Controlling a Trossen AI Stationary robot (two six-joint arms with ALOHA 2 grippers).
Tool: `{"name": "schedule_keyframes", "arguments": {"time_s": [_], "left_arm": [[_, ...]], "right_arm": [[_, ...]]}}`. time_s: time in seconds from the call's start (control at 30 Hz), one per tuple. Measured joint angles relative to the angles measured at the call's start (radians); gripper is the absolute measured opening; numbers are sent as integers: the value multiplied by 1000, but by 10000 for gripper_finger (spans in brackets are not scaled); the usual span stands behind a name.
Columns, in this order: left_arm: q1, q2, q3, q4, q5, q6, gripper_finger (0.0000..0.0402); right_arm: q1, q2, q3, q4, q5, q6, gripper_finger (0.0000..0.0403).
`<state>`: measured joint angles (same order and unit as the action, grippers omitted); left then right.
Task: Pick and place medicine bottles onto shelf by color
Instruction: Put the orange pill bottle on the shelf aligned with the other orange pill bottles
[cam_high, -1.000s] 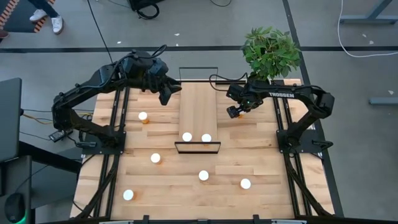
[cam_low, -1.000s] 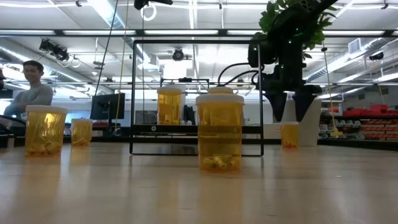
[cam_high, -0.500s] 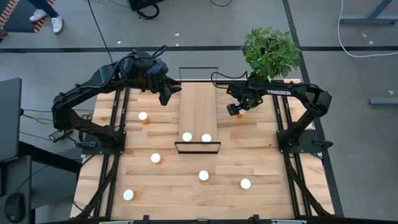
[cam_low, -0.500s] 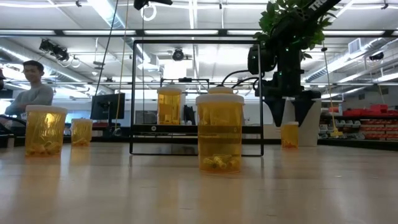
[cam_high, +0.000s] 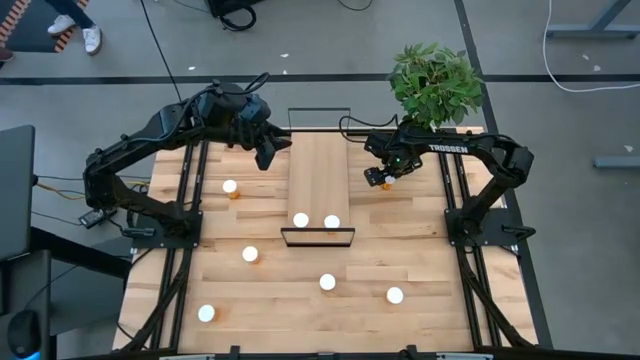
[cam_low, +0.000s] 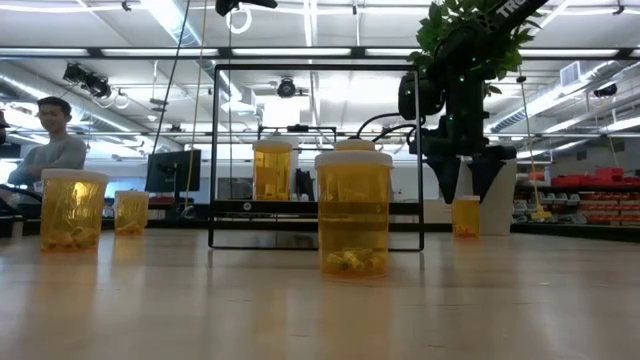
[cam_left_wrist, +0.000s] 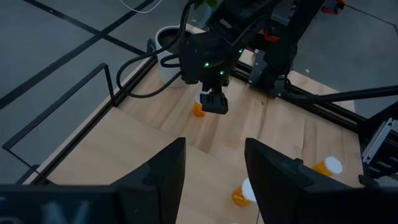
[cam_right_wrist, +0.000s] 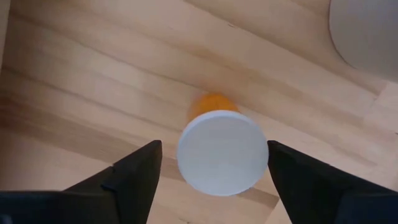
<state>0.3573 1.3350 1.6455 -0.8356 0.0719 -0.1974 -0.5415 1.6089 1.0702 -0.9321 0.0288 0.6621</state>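
Note:
The light-wood shelf (cam_high: 320, 170) lies mid-table with two white-capped bottles (cam_high: 301, 220) (cam_high: 332, 221) at its near end. To its right an orange bottle (cam_right_wrist: 213, 104) with a white cap (cam_right_wrist: 222, 151) stands upright on the table. My right gripper (cam_right_wrist: 214, 177) points down right over it, open, one finger on either side of the cap without touching. In the low view its fingertips (cam_low: 466, 192) hang just above that bottle (cam_low: 466, 216). My left gripper (cam_high: 268, 155) hovers open and empty over the shelf's far left corner.
Several more orange bottles stand about the table: one left of the shelf (cam_high: 230, 187), others nearer the front (cam_high: 250, 254) (cam_high: 327, 282) (cam_high: 395, 295) (cam_high: 206, 313). A potted plant (cam_high: 435, 85) in a white pot (cam_right_wrist: 367, 31) stands close behind my right gripper.
My right gripper has edged sideways until it stands centred above the orange bottle beside the pot, then held still. Bottles and shelf have stayed put.

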Motion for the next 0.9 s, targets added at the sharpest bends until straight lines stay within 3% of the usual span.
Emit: {"name": "schedule_keyframes", "arguments": {"time_s": [0.6,0.9], "left_arm": [[0,0,0,0,0,10,172],[0,0,0,0,0,80,172]], "right_arm": [[1,-1,0,-4,-8,-13,255],[33,-1,0,-4,-90,-27,244]]}}
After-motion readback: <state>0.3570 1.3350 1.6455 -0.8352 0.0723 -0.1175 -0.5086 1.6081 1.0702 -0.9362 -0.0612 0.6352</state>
